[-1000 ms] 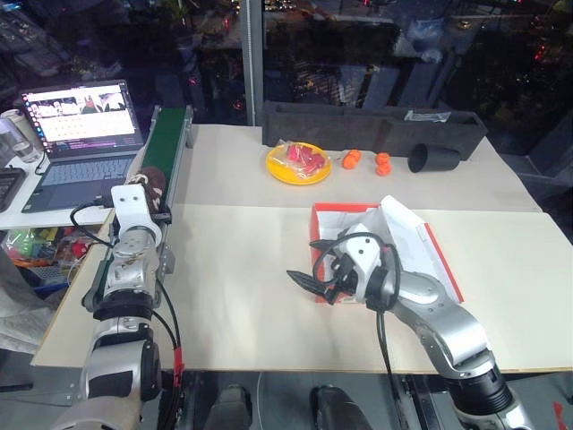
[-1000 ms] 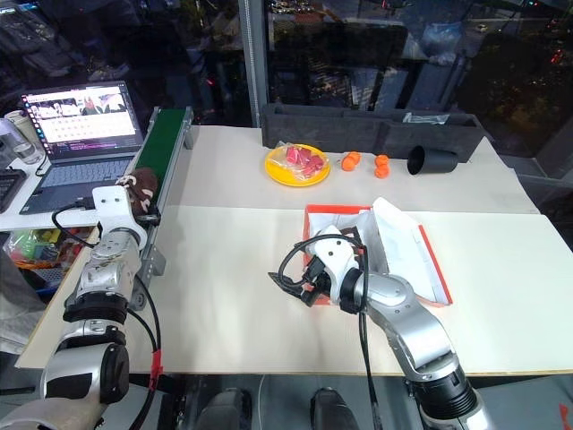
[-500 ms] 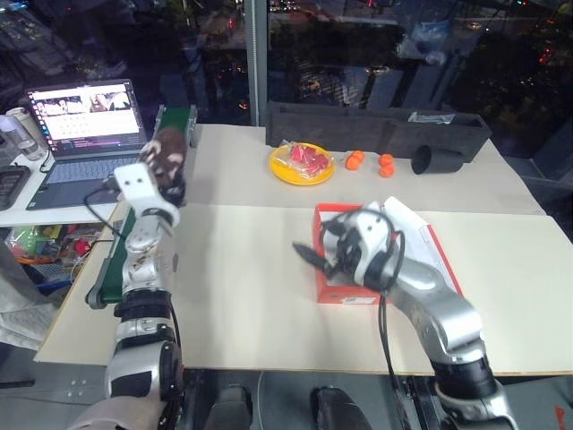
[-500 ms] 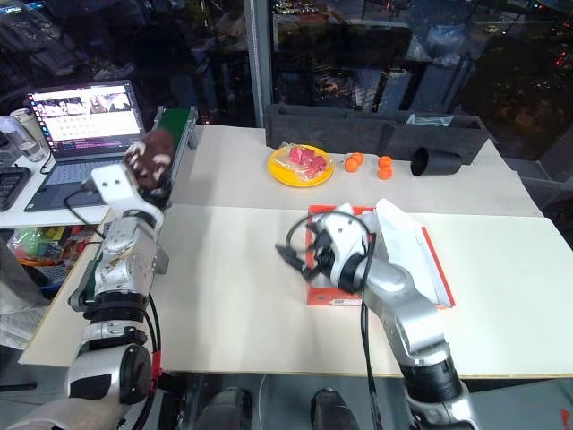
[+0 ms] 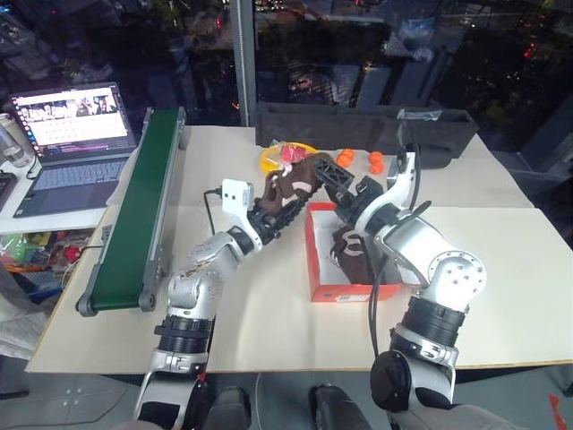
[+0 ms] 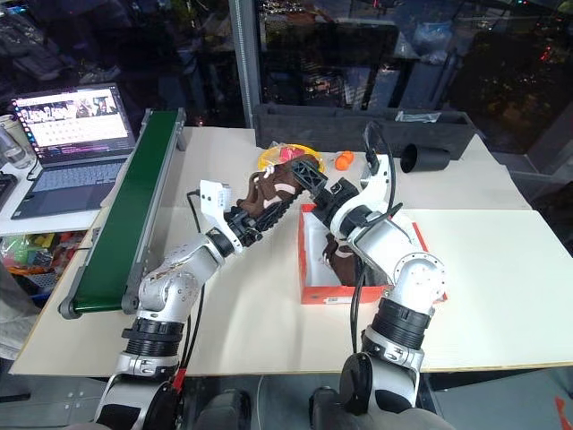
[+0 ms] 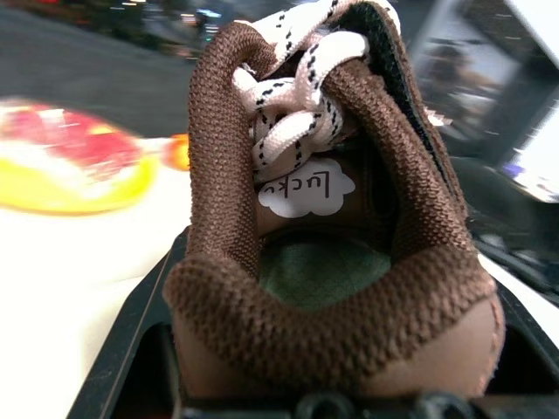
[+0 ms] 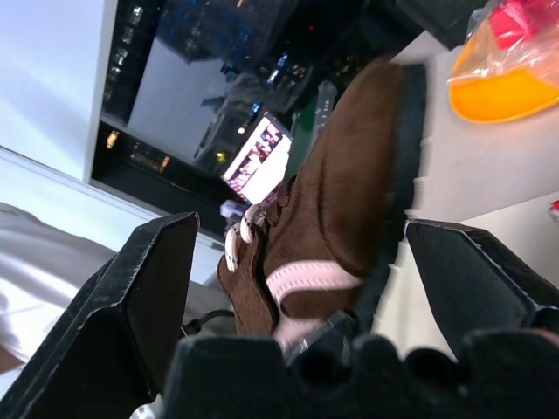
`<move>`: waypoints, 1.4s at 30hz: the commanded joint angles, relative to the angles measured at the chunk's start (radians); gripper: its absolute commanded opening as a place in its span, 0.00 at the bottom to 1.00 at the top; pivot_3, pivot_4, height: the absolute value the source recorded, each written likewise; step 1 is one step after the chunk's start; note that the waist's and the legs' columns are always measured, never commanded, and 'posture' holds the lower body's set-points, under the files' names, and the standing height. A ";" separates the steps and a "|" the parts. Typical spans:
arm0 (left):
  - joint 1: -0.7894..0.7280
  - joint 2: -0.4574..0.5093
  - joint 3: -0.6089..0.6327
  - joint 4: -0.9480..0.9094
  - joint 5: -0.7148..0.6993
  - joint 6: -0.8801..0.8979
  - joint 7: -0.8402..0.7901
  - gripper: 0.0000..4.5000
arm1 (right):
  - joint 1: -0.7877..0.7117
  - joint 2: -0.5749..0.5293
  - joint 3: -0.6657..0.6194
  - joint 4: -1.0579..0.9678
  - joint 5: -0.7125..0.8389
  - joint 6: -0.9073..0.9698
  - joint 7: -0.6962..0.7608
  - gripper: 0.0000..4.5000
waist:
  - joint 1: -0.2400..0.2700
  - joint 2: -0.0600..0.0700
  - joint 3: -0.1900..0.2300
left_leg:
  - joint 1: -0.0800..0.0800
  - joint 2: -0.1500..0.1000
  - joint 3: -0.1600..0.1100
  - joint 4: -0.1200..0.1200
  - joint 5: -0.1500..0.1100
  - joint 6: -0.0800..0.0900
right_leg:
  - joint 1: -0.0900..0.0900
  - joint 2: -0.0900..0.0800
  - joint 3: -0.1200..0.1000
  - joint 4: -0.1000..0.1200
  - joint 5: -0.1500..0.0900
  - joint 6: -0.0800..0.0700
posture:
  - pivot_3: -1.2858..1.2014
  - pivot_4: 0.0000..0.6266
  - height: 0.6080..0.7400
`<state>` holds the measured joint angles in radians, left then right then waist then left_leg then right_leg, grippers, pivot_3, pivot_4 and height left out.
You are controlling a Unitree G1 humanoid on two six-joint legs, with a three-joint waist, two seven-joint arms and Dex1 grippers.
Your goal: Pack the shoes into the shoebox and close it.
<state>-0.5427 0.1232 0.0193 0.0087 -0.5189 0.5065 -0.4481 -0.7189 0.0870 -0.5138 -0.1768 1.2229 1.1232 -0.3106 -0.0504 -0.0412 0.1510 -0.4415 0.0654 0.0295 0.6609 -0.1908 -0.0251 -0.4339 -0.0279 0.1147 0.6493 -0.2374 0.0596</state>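
Note:
My left gripper [image 5: 283,204] is shut on a dark brown shoe [image 5: 300,177] with white laces [image 7: 293,131], held in the air by the far left corner of the red-orange shoebox [image 5: 333,291]. My right gripper [image 8: 293,236] is open, its two black fingers [image 8: 144,288] standing wide on either side of that shoe without touching it. A second brown shoe [image 5: 353,256] lies inside the shoebox against its white lining. The right arm hides the lid.
A green conveyor belt [image 5: 134,202] runs along the table's left side, with a laptop [image 5: 64,125] beyond it. At the back are a yellow plate [image 5: 272,156] of red pieces, small orange fruits [image 5: 377,162], a black cup [image 6: 423,158] and a long dark grey tray [image 5: 358,121].
My left arm has swung right from the conveyor, carrying the shoe over to the shoebox. My right gripper has risen out of the box and rolled to face the shoe.

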 commanded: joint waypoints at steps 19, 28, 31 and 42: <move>-0.018 -0.027 -0.021 -0.083 -0.008 0.010 -0.033 0.58 | 0.083 -0.045 0.165 0.028 0.165 -0.082 -0.143 1.00 | 0.003 0.000 0.000 | -0.001 0.000 0.000 0.000 0.000 0.000 | 0.000 0.000 0.000 -0.001 0.000 0.000 | 0.52 0.24 0.80; -0.020 -0.028 -0.009 -0.084 0.000 0.011 -0.033 0.58 | 0.143 -0.085 0.191 0.087 0.126 -0.112 -0.143 1.00 | 0.005 0.002 0.001 | -0.002 0.000 0.000 0.000 0.000 0.000 | 0.000 0.000 0.000 -0.002 0.000 0.000 | 0.52 0.24 0.80; -0.016 -0.027 -0.007 -0.090 0.000 0.014 -0.029 0.58 | 0.143 -0.096 0.193 0.093 0.123 -0.119 -0.143 1.00 | 0.003 0.003 0.001 | -0.001 0.000 0.000 0.000 0.000 0.000 | 0.000 0.000 0.000 -0.002 0.000 0.000 | 0.52 0.24 0.80; -0.010 -0.023 -0.016 -0.095 0.002 0.027 -0.032 0.58 | 0.090 -0.107 0.181 0.089 0.142 -0.173 -0.149 0.85 | 0.004 0.003 0.001 | -0.002 0.000 -0.001 0.000 0.000 0.000 | 0.000 0.000 0.000 -0.002 0.000 0.000 | 0.52 0.24 0.80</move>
<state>-0.5311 0.1084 0.0173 -0.0093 -0.4963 0.5465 -0.4553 -0.6105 -0.0164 -0.3220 -0.0758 1.3610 0.9935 -0.4508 -0.0464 -0.0386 0.1523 -0.4430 0.0655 0.0289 0.6608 -0.1909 -0.0248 -0.4342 -0.0275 0.1147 0.6474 -0.2376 0.0599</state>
